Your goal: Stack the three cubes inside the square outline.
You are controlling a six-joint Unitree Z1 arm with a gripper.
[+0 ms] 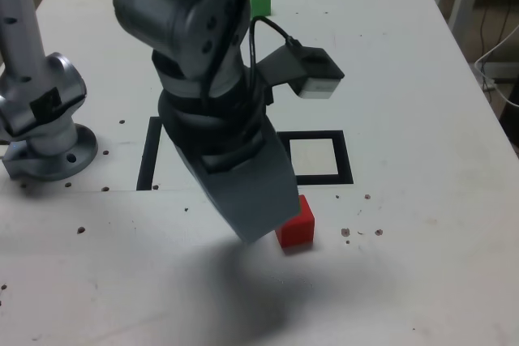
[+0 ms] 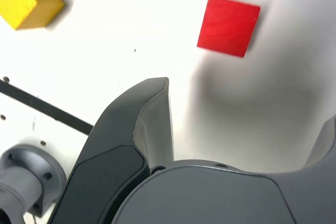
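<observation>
The red cube (image 1: 298, 224) (image 2: 229, 25) lies on the white table just in front of the square outline (image 1: 313, 157), outside it. My gripper (image 1: 258, 224) (image 2: 247, 106) hangs above the table close to the red cube, on the exterior view's left of it. It is open, with nothing between its fingers (image 2: 153, 121); in the wrist view the red cube lies beyond the fingertips. The green cube (image 1: 259, 1) sits far back on the table. The yellow cube (image 2: 29, 1) shows only in the wrist view; the arm hides it in the exterior view. The outline's white centre holds no cube.
The arm's metal base (image 1: 42, 131) (image 2: 21, 182) is bolted at the exterior view's left. A narrow black strip (image 1: 147, 153) (image 2: 47, 109) runs near it. Small dark specks and screw holes (image 1: 361, 231) dot the table (image 1: 422, 103). The table's edge runs along the exterior view's right.
</observation>
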